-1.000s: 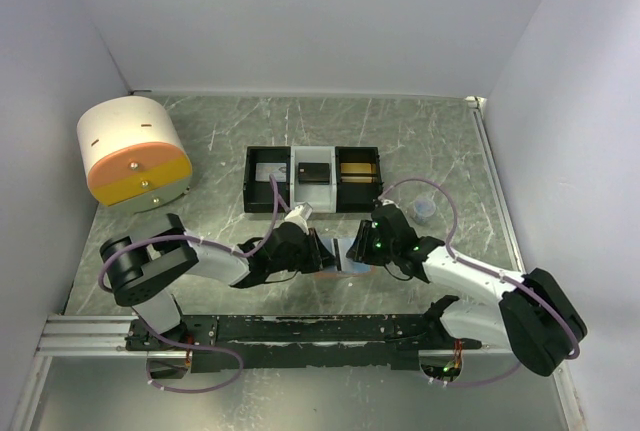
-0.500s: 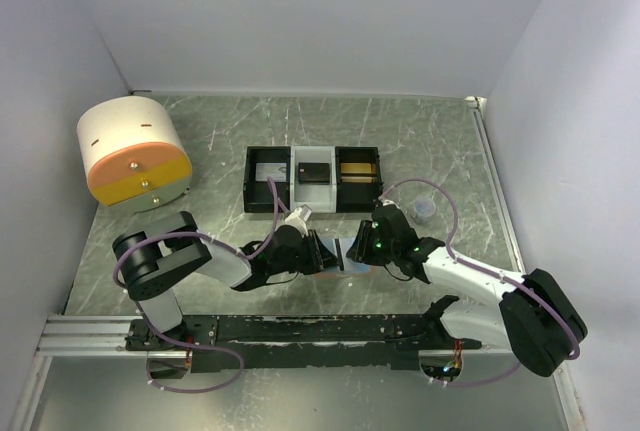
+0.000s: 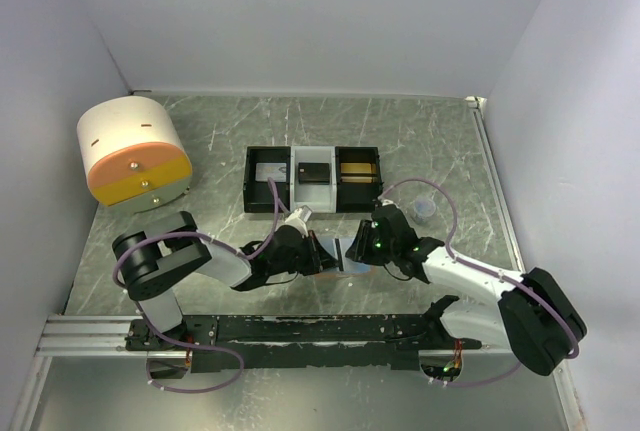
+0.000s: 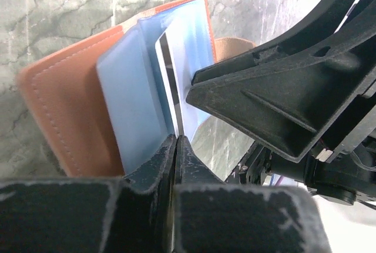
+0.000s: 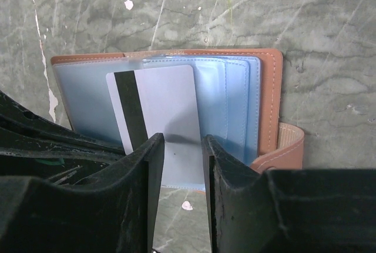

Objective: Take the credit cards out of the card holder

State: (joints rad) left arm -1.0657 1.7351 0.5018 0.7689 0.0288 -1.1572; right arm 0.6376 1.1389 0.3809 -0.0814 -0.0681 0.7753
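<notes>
Black fingers of the left claw [image 4: 176, 140] have just shut, and they now pinch the near edge of a white card [image 5: 161, 100] with a dark stripe, which stands partly out of its pale blue sleeve. With that grip the first card looks ready to be drawn out, though nothing has left the card holder [image 5: 270, 100] yet. The holder lies open on the grey table [image 3: 440, 141] between the two arms, orange cover down. At its right side the right claw [image 5: 181, 142] bears on the blue lining with its fingers apart. I cannot tell whether it clamps a leaf or only pins it. From above, the arms hide part of the holder, and any cards behind this one are out of sight.
</notes>
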